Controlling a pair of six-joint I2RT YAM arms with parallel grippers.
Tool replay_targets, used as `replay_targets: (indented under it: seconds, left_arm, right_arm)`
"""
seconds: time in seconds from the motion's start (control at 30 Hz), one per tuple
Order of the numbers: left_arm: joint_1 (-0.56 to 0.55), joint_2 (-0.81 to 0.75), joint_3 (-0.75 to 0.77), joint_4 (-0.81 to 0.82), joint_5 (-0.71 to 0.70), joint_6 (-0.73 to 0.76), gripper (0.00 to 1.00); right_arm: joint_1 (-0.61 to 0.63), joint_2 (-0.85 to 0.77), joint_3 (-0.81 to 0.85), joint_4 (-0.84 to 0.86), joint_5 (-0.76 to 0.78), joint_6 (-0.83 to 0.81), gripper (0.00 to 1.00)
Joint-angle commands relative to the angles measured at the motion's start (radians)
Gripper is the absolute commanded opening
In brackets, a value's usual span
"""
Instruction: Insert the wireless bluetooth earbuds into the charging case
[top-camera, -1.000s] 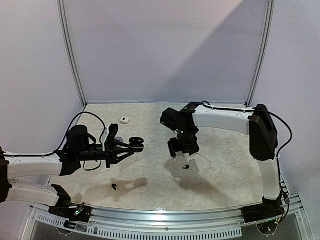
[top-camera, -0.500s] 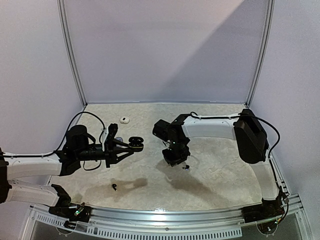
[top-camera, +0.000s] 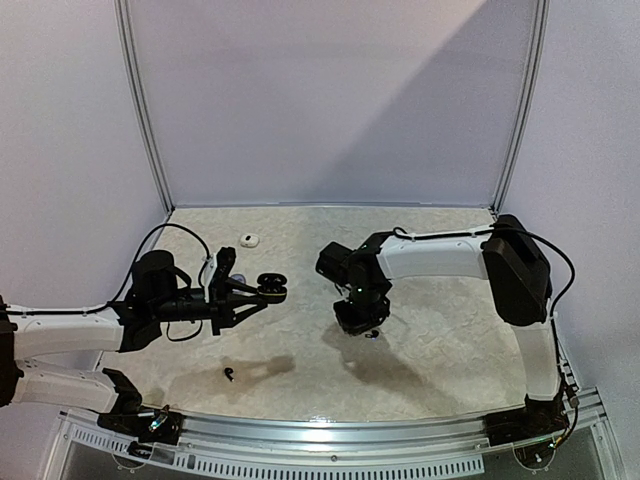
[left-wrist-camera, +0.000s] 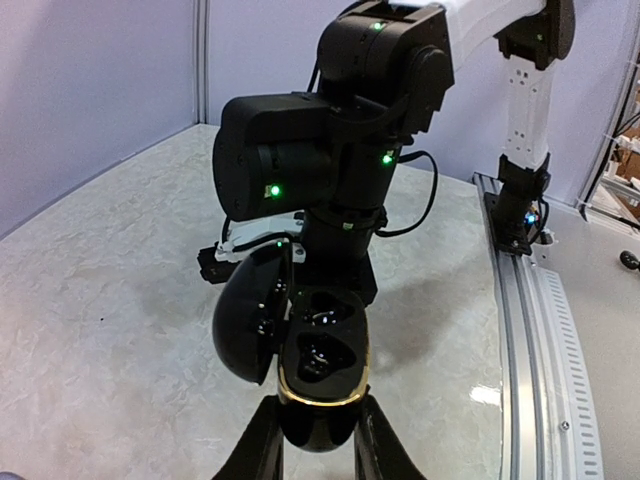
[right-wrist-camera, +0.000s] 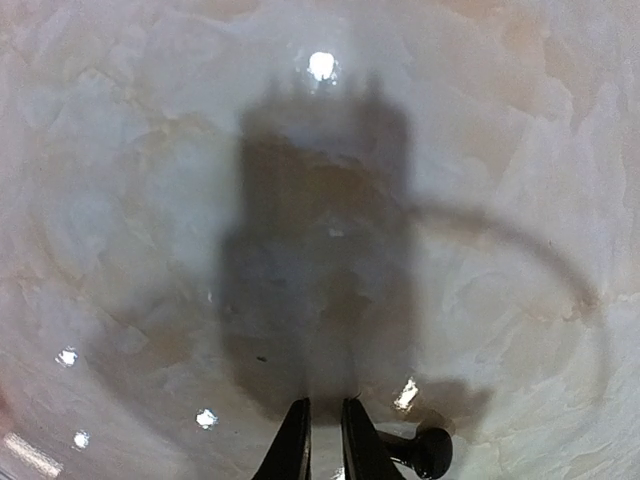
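Right hand (right-wrist-camera: 322, 445): has come down to the worktop (right-wrist-camera: 120, 200) and narrowed from wide to near-closed, gripping nothing.
Black earbud (right-wrist-camera: 430, 452): lies at its 3 o'clock, apparently missed; regrasp likely.
Left hand (left-wrist-camera: 318, 445): clamps the open charging case (left-wrist-camera: 322, 365).

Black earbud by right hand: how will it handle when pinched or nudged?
Earbud: rounded head on thin stem, so it probably pivots or rolls if nudged. Tiny and smooth-looking beside the right hand, so it likely slips from a pinch.
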Motion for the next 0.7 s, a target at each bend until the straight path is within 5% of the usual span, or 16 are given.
replay_targets:
  seconds: [0.0, 0.67]
  left_arm:
    - [-0.005, -0.007, -0.015, 0.012, -0.002, 0.015, 0.00]
    - [-0.005, -0.012, -0.016, 0.002, -0.007, 0.024, 0.00]
  right_arm:
    - [0.004, 0.020, -0.071, -0.103, -0.022, 0.019, 0.11]
    - [0.010, -0.087, -0.181, -0.153, -0.037, 0.002, 0.08]
